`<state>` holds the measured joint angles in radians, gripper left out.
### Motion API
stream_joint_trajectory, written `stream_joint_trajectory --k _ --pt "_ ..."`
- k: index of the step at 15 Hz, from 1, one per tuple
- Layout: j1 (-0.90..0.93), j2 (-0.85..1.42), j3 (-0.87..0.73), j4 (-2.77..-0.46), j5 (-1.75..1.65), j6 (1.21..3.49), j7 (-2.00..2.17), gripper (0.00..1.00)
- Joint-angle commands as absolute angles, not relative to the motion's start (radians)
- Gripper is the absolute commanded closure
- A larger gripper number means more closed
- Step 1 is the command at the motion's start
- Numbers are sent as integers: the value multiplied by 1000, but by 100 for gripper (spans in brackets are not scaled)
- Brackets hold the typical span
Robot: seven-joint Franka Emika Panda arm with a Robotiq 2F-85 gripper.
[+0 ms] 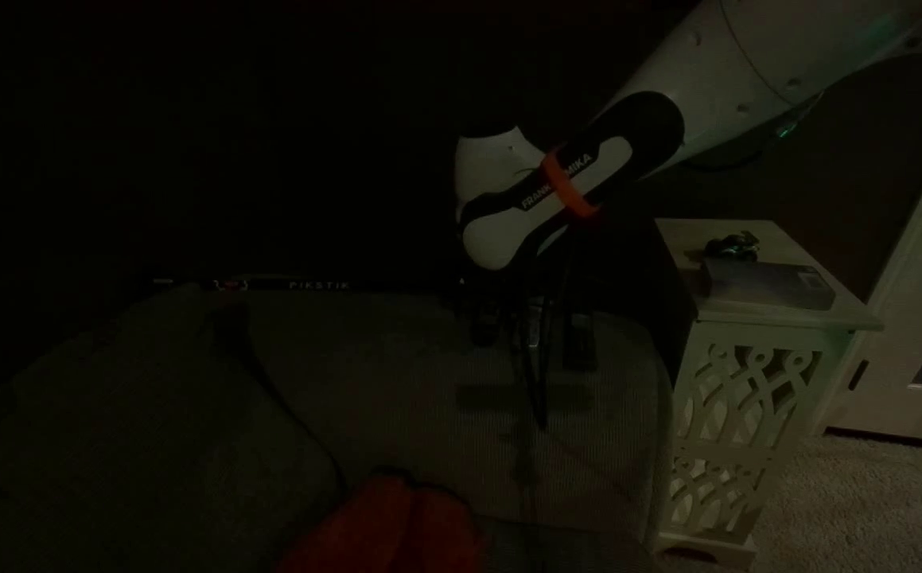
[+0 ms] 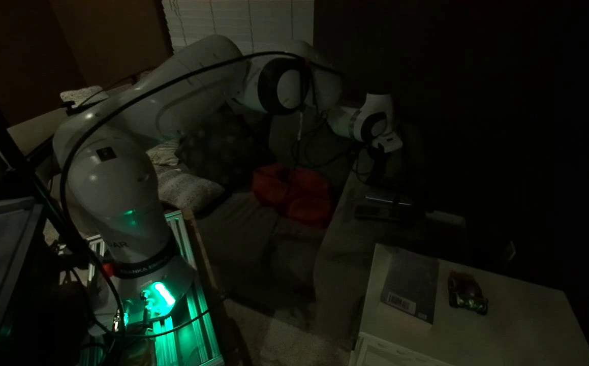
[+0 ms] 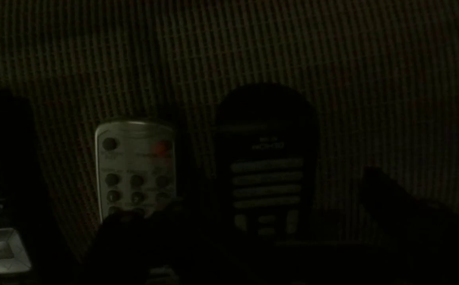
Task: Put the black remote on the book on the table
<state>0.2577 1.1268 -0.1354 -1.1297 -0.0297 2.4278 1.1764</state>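
Note:
The scene is very dark. A black remote (image 3: 267, 146) with pale buttons lies on the ribbed couch fabric in the wrist view; it also shows under the hand in an exterior view (image 1: 484, 325). My gripper (image 3: 273, 190) is open, with one dark finger on each side of this remote. The right finger stands apart from it; the left finger overlaps the grey remote in the picture. Contact is too dark to tell. The pale grey book (image 1: 767, 285) lies flat on the white lattice-sided table (image 1: 747, 454); in an exterior view the book (image 2: 411, 287) shows a barcode.
A grey remote (image 3: 134, 166) lies close beside the black one. Another black remote (image 3: 3, 178) with a silver pad lies beyond it, nearer the table (image 1: 580, 342). A toy car (image 2: 468, 294) stands beside the book. Red cloth (image 2: 294, 195) lies on the couch. Cables hang near the hand.

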Motion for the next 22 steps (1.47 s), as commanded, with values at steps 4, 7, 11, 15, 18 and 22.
stream_joint_trajectory --k 4,7,11,15,18,22 --pt "230 1213 -127 -1007 -11 2436 1191 34" --pt "225 1227 -128 -983 -12 2435 1194 56" --pt "215 1200 -98 -981 -11 2347 1129 67" --pt "142 1117 20 -985 54 2155 920 67" --pt "95 1083 71 -947 109 2005 782 67" --pt "49 1068 106 -885 182 1787 627 67"
